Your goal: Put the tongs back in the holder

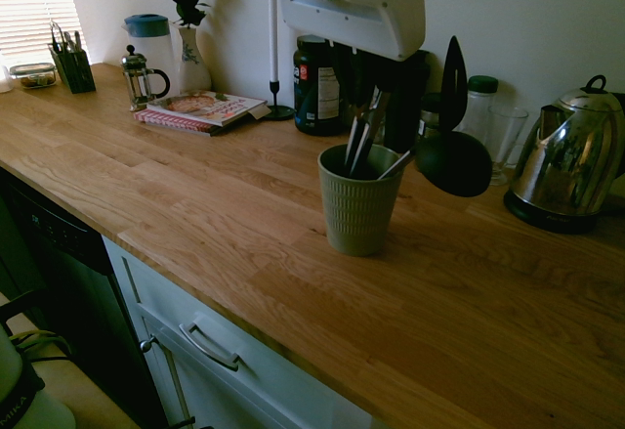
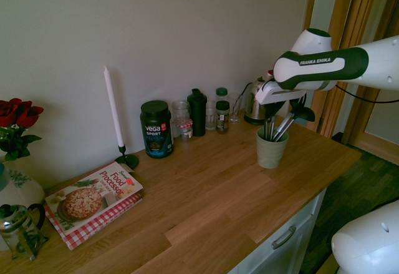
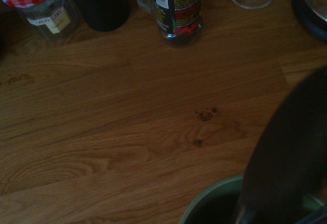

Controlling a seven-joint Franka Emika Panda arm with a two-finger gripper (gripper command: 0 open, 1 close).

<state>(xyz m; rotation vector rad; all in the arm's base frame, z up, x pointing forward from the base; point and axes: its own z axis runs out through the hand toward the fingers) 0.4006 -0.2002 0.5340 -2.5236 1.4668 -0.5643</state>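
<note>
**Tongs lowered into cup, release pending**

Insertion step, near its end. The long slim black kitchen tongs (image 1: 362, 134) stand with their lower ends inside the sage-green ribbed ceramic cup (image 1: 356, 204), upper part running up under the white two-finger gripper (image 1: 363, 82). The fingers are dark and hard to read in both exterior views; taken as clenched on the tongs' upper end, since the tongs hang straight from the hand. Hand sits just above the cup rim, tilted steeply down.

Where things are: cup is on the wooden worktop (image 1: 195, 204), well forward of the row of jars and bottles at the wall, steel kettle (image 1: 571, 160) off to one side. Sharing the cup: a big black ladle (image 1: 454, 155) leaning out over the rim and a thin metal spoon handle (image 1: 395, 164). Second exterior view shows the same: tongs (image 2: 269, 127) inside the cup (image 2: 271, 151), arm right above. Wrist view gives the worktop, the jars and bottles, the green rim (image 3: 214, 196) and a dark blurred shape, likely the ladle.

Next move, by my reading: open the fingers so the tongs drop or lean against the wall, then pull straight up, clear of the ladle. Risk: snagging the ladle or tipping the cup on withdrawal.
</note>
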